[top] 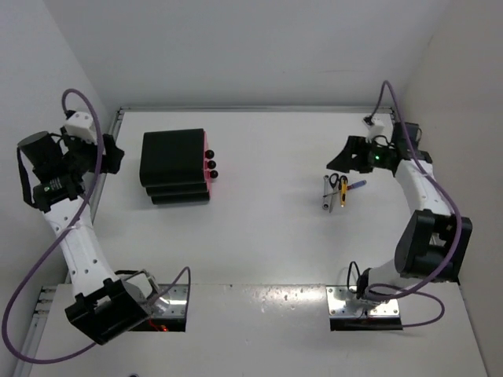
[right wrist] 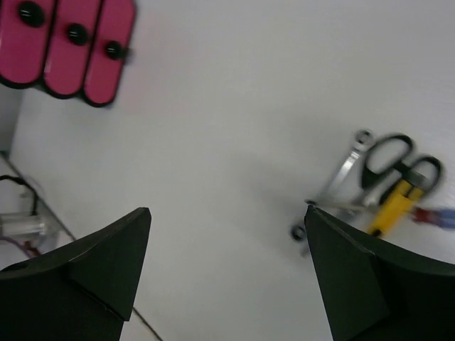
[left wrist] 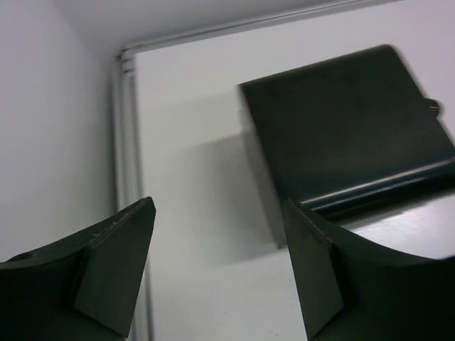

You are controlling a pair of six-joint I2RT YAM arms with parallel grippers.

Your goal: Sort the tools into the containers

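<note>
Tools [top: 339, 191], four in number, are grouped in one touching cluster near the right edge of the tabletop [top: 267, 243], within reach of the right claw [top: 339, 161]: one pair of scissors [right wrist: 387, 158], one wrench [right wrist: 340, 174], one yellow cutter [right wrist: 393, 206] and one blue-handled tool [right wrist: 435, 215]. One black drawer unit [top: 174, 166] is set towards the far-left corner. Its three pink drawers [right wrist: 67, 42], each with one knob, are shut and turned towards the cluster. Both claws are spread wide and hold nothing. The left claw [left wrist: 218, 209] is poised beside the unit, judged ready for drawer opening, and the right is moving fast near the tools.
</note>
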